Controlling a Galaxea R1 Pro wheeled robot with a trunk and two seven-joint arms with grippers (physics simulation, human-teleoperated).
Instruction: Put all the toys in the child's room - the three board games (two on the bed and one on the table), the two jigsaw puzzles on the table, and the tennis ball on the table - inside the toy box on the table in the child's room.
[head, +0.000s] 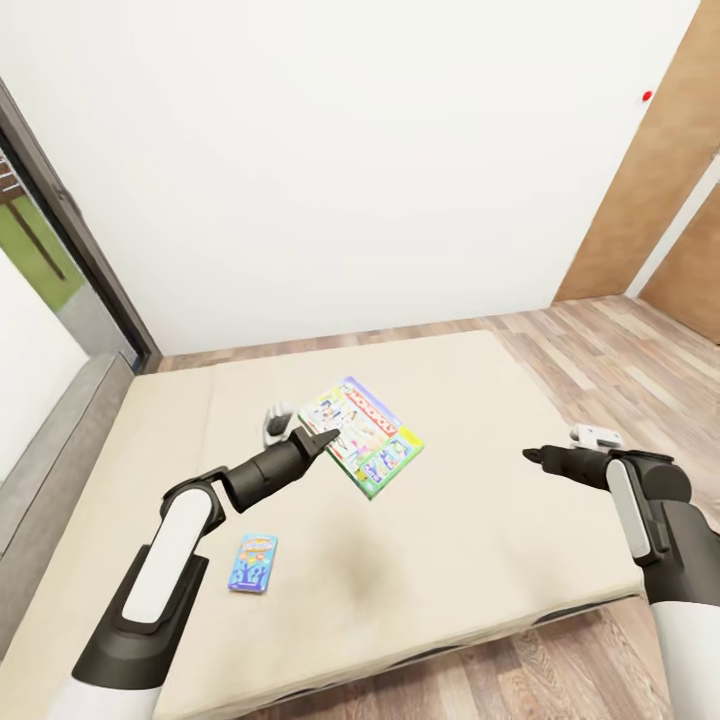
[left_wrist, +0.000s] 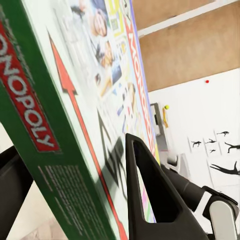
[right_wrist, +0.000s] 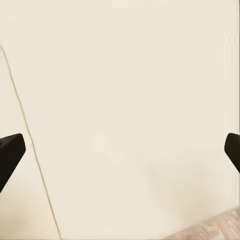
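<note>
left gripper (head: 328, 438): jaws clamped on the Monopoly box (head: 364, 436), lifted over the bed (head: 470, 560)
right gripper (head: 533, 457): jaws wide open, holding nothing, over bed's right edge

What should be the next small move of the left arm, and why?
Probably lift the Monopoly box a little higher and draw it back from the bed. The left gripper is shut on the box's edge, and the box hangs tilted above the mattress. The small blue game lies flat there, and the right gripper is open and empty.
</note>
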